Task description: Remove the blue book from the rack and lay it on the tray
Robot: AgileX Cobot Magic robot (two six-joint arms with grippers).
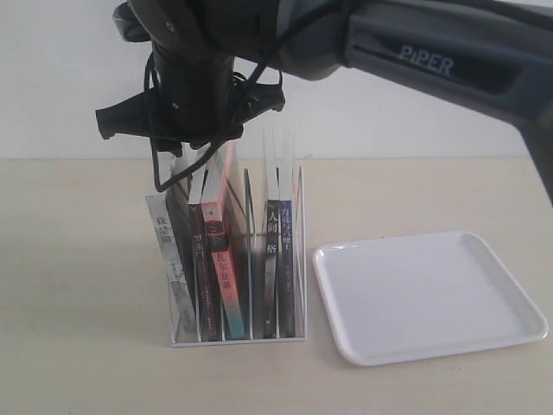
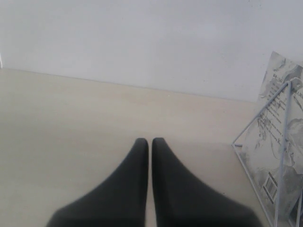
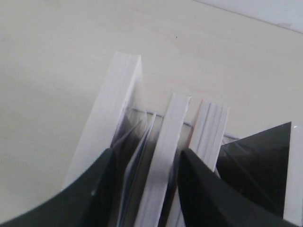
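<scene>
I count: blue book (image 1: 286, 259), navy spine, upright in rack (image 1: 242, 341), rightmost slot; white tray (image 1: 432, 294) flat beside rack.

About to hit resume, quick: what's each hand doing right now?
Left hand: closed, empty.
Right hand: open, straddling book tops in the rack.

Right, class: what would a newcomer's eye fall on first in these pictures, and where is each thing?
The big dark arm marked PiPER stretches from the upper right, its hand open over the tops of the books in the white wire rack. Beside the rack, to its right in the exterior view, lies a glossy white tray with nothing on it.
</scene>
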